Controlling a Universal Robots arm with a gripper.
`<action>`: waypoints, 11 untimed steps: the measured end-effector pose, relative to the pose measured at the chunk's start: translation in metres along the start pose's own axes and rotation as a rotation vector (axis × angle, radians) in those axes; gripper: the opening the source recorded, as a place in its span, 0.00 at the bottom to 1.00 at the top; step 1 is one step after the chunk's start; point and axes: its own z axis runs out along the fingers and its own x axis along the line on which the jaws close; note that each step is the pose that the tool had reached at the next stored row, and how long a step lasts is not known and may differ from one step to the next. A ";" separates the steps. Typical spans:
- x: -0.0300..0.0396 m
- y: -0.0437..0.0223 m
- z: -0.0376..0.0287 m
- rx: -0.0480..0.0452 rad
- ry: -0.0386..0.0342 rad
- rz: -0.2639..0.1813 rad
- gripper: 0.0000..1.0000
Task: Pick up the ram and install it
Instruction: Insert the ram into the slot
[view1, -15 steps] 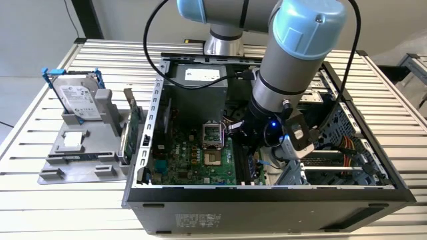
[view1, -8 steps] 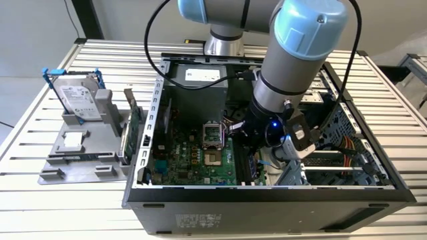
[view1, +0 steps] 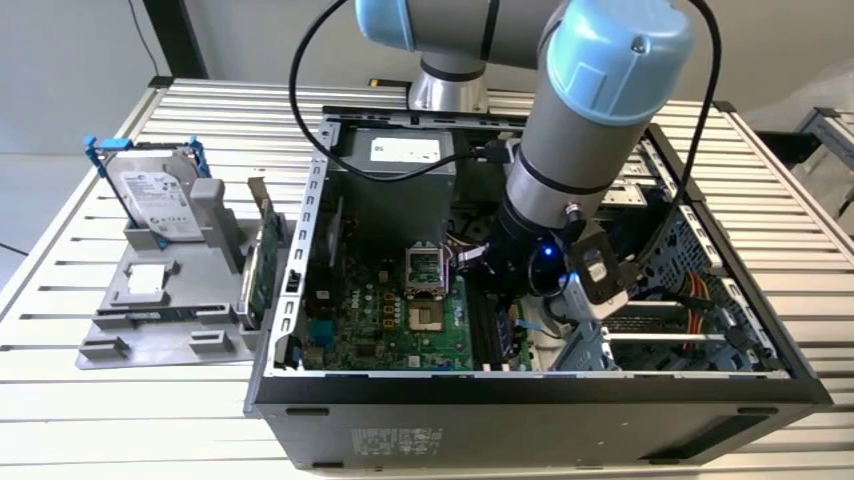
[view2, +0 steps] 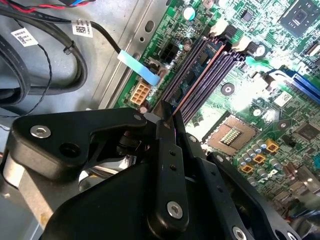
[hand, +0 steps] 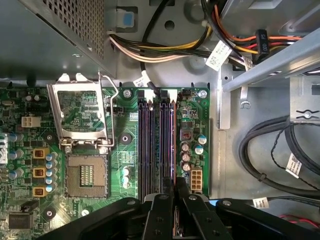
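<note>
The gripper is clamped on the ram, held edge-on above the memory slots at three o'clock of the CPU socket, so seating is in hand, calling for a square, slot-aligned press

My arm is silver-grey tubing with pale blue joint caps, black cables looped alongside; my matte black fingers carry silver screws (one blue light glows).
</note>
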 end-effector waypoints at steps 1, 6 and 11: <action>0.0000 0.0000 0.0000 0.0000 0.0000 0.000 0.00; 0.0000 0.0000 0.0002 -0.0001 0.0000 0.000 0.00; 0.0000 0.0000 0.0003 -0.0001 0.0009 0.001 0.00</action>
